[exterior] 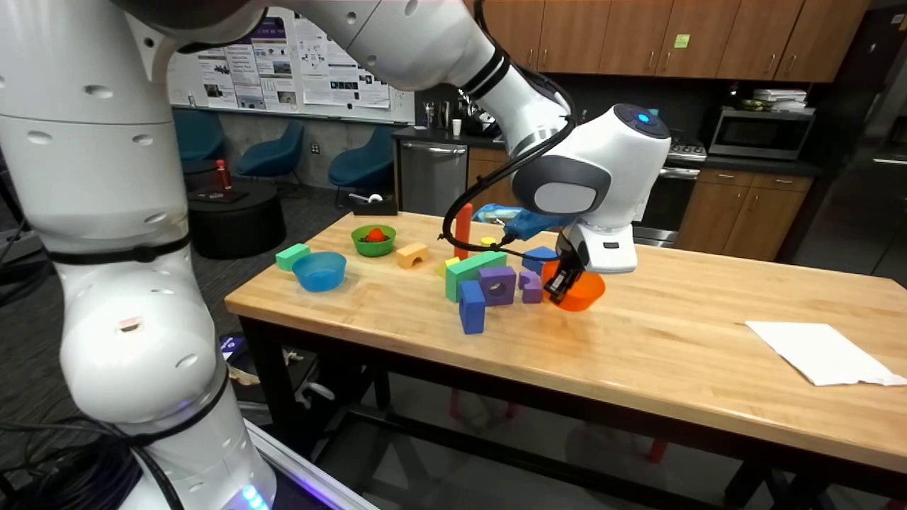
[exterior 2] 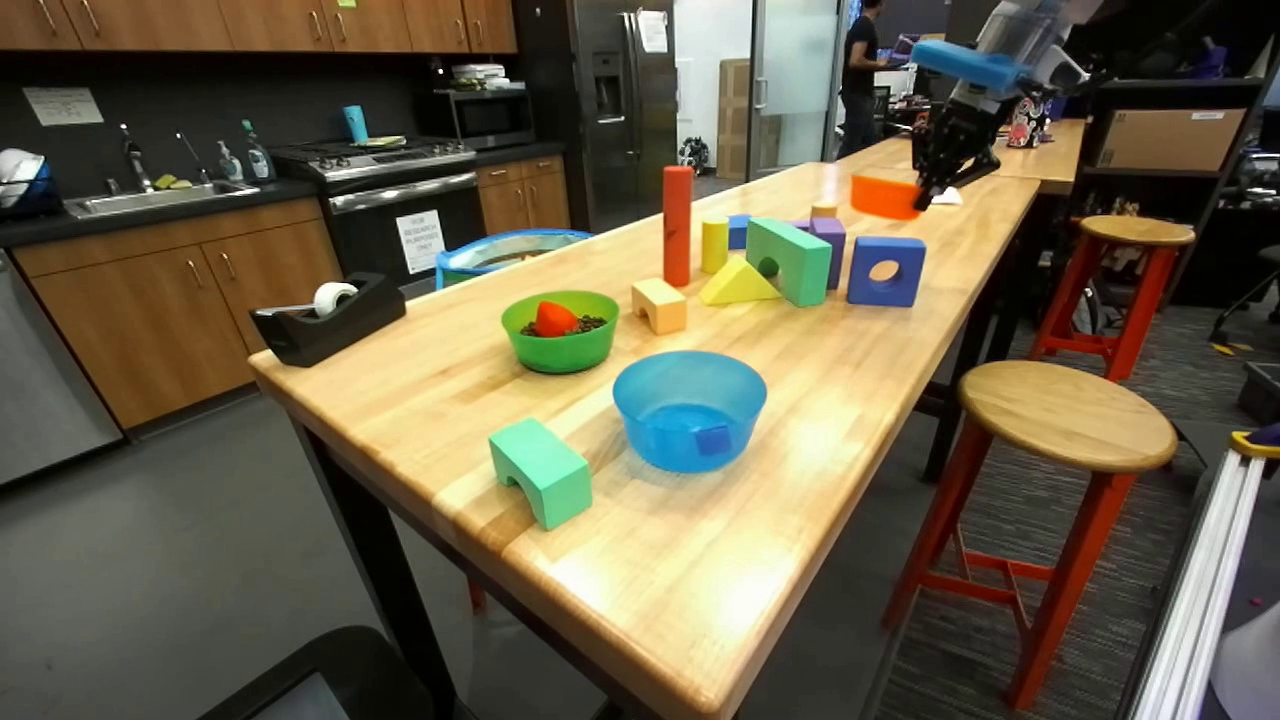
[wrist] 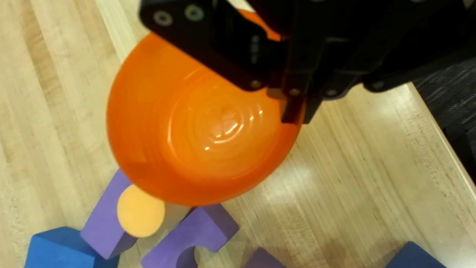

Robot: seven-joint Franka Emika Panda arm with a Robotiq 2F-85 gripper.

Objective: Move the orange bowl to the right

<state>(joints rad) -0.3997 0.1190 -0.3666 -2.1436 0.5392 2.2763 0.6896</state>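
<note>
At the left end of the tabletop, a mint-green block sits just beside a blue bowl, with a green bowl farther back. Toward the middle the blocks bunch up: a red cylinder upright on the far side, a blue block nearest the edge, then a purple block and a purple arch.

Right of these is the orange bowl, its near rim clamped in the gripper. It seems to hang slightly above the tabletop, though its base is hard to make out. I judge it light, thin plastic: stiff enough to lift by the rim, unlikely to break, but glossy, so it could swivel or tip about that single pinch. The rim is a sensible hold; a slow, level carry should suit it. In the wrist view an orange cylinder shows close by the bowl's far left side; whether they touch I cannot tell. Going right should lead away from it.

Farther right, open tabletop stretches to a white paper sheet. The near edge is the limit to respect.
</note>
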